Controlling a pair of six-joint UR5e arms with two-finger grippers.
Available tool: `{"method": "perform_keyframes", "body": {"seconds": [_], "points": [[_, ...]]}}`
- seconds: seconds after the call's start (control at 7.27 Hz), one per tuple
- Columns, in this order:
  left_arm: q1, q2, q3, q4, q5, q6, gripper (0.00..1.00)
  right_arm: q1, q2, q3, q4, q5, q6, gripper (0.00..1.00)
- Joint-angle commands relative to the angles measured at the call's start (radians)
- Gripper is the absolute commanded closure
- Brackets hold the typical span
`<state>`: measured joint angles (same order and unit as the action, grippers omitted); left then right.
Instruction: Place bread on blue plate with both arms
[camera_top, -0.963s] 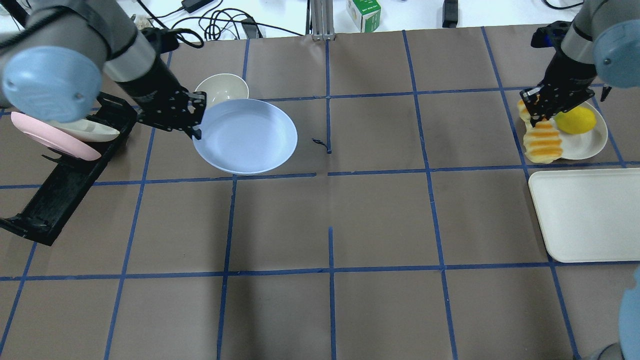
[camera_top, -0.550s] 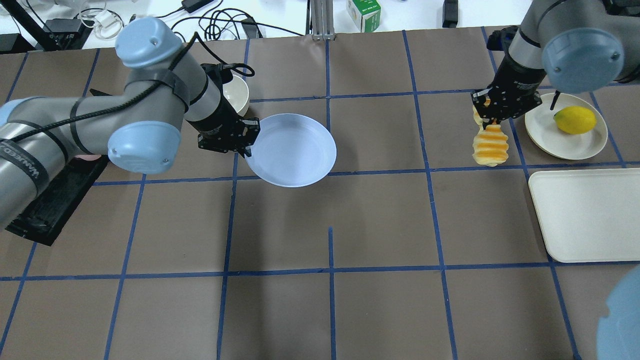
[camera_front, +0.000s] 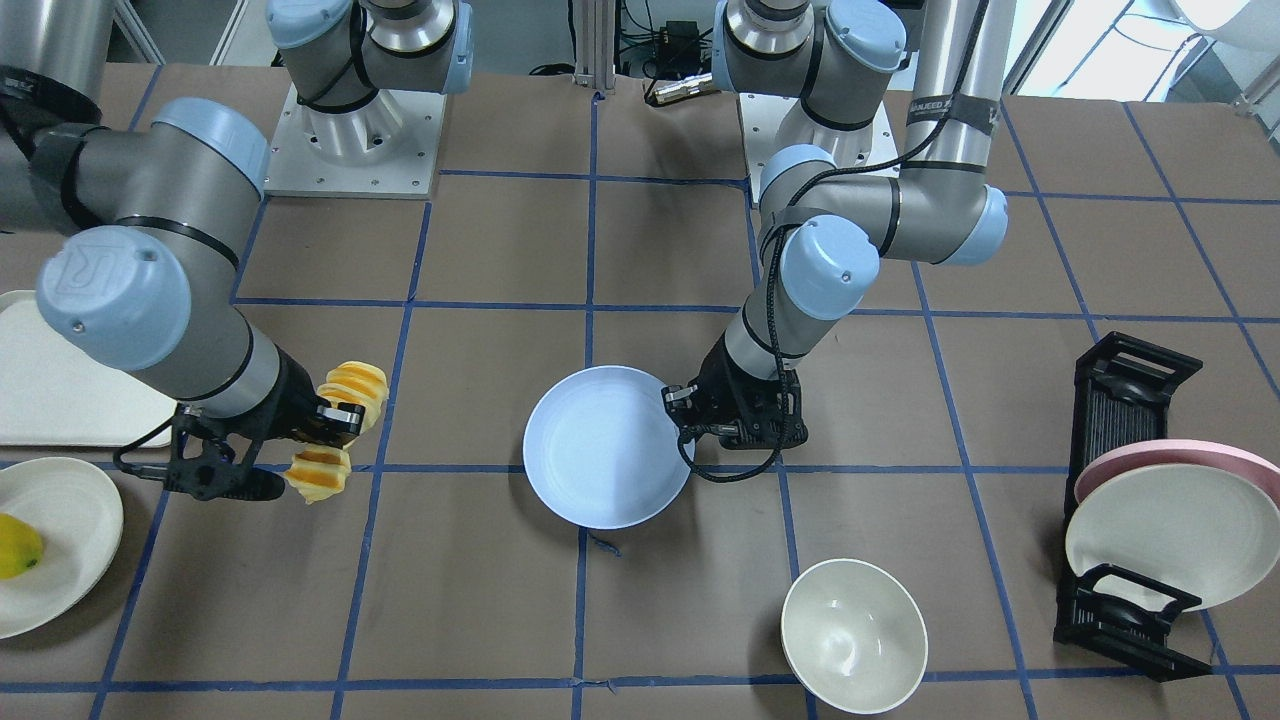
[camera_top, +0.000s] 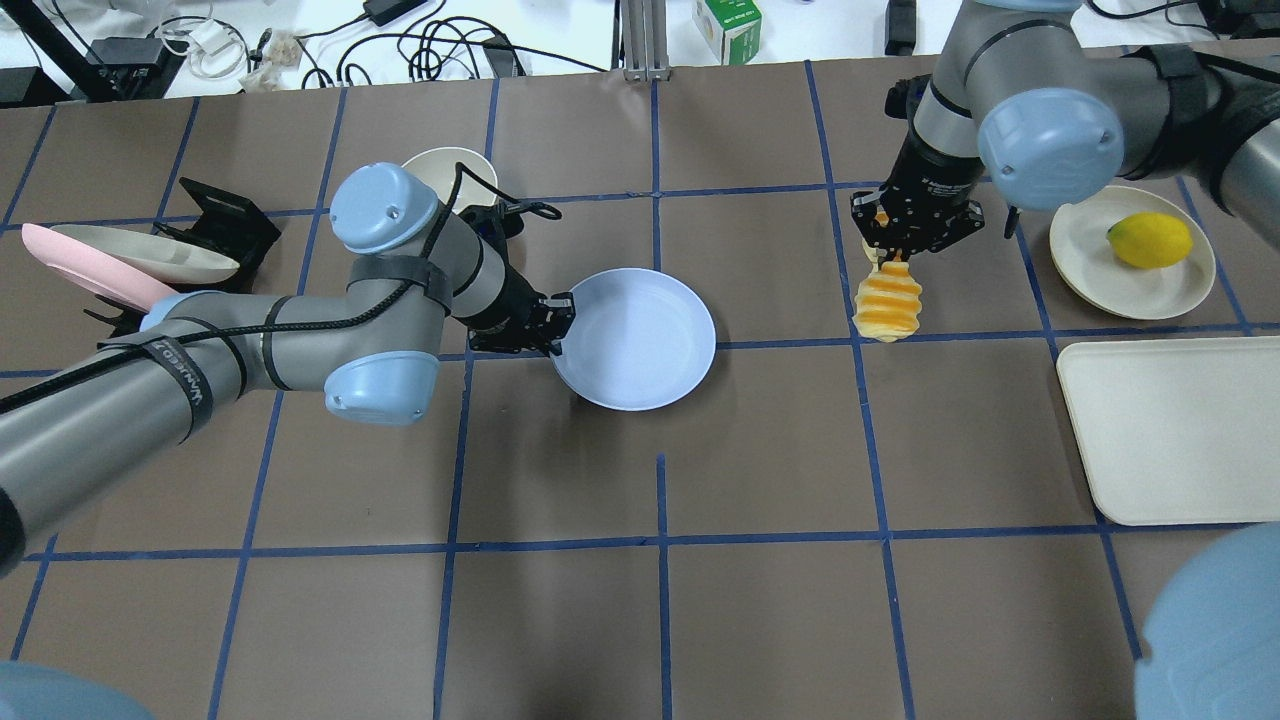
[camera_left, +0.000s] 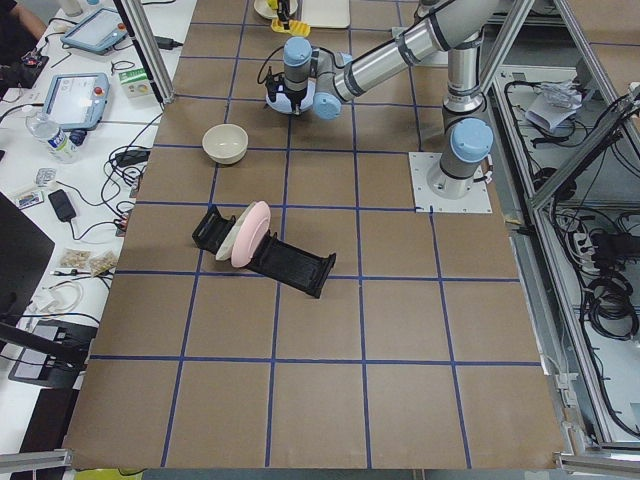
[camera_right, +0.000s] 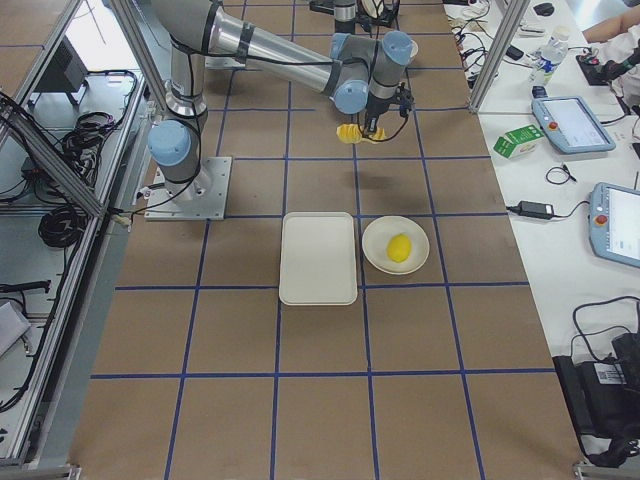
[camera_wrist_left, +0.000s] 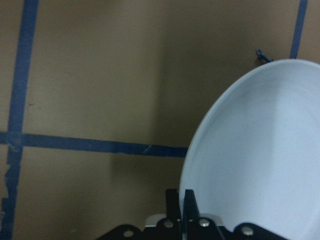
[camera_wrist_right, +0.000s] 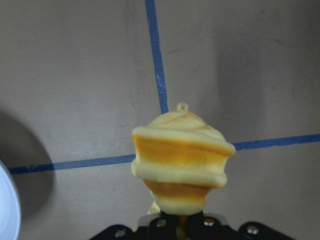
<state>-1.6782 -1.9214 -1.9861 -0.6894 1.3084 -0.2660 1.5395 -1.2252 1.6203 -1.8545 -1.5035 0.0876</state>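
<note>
The blue plate (camera_top: 640, 335) is near the table's middle, and my left gripper (camera_top: 553, 327) is shut on its left rim. The front-facing view shows the plate (camera_front: 600, 455) with the left gripper (camera_front: 688, 428) at its edge. The left wrist view shows the plate's rim (camera_wrist_left: 260, 160) between the fingers (camera_wrist_left: 189, 202). My right gripper (camera_top: 893, 256) is shut on the middle of the bread (camera_top: 888, 305), an orange-and-pale ridged loaf that hangs above the table to the right of the plate. The right wrist view shows the bread (camera_wrist_right: 180, 165) end-on, with the plate's edge at far left.
A cream bowl (camera_top: 440, 172) stands behind my left arm. A black dish rack (camera_top: 215, 220) at the left holds a pink plate (camera_top: 90, 272) and a cream one. At the right are a cream plate (camera_top: 1090, 255) with a yellow fruit (camera_top: 1150, 240) and a cream tray (camera_top: 1175, 430).
My left gripper has carried the blue plate right and toward the table's middle. My right gripper has carried the bread left, away from the cream plate with the fruit.
</note>
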Motion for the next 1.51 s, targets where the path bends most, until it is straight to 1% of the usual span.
{"method": "perform_keyframes", "body": {"seconds": [0.0,0.14,0.28,0.41,0.55,0.69,0.83,0.96,1.1,1.24,1.38], "points": [[-0.026,-0.065,-0.014,0.094,0.0,-0.001,1.0,0.108,0.05,-0.003,-0.082,0.009,0.096,1.0],[-0.028,-0.071,-0.013,0.106,0.003,0.007,0.99,0.132,0.076,0.0,-0.11,0.012,0.171,1.0],[-0.028,-0.067,0.0,0.108,0.015,0.016,0.01,0.181,0.084,-0.002,-0.115,0.016,0.204,1.0],[-0.022,-0.035,0.012,0.099,0.023,0.022,0.0,0.21,0.09,0.0,-0.136,0.061,0.213,1.0],[-0.02,-0.022,0.032,0.091,0.025,0.024,0.0,0.249,0.131,-0.008,-0.193,0.098,0.221,1.0],[-0.014,0.004,0.085,0.021,0.025,0.031,0.0,0.305,0.145,0.0,-0.219,0.103,0.265,1.0],[-0.012,0.043,0.186,-0.191,0.06,0.048,0.0,0.326,0.171,-0.003,-0.229,0.112,0.315,1.0],[-0.014,0.083,0.278,-0.416,0.122,0.077,0.0,0.336,0.187,0.0,-0.279,0.135,0.364,1.0],[-0.015,0.125,0.338,-0.581,0.196,0.082,0.0,0.356,0.19,0.01,-0.266,0.14,0.368,1.0],[-0.014,0.168,0.369,-0.693,0.24,0.083,0.0,0.356,0.191,0.05,-0.284,0.135,0.351,0.37],[-0.018,0.212,0.385,-0.757,0.327,0.085,0.0,0.356,0.191,0.056,-0.319,0.14,0.368,0.0]]}}
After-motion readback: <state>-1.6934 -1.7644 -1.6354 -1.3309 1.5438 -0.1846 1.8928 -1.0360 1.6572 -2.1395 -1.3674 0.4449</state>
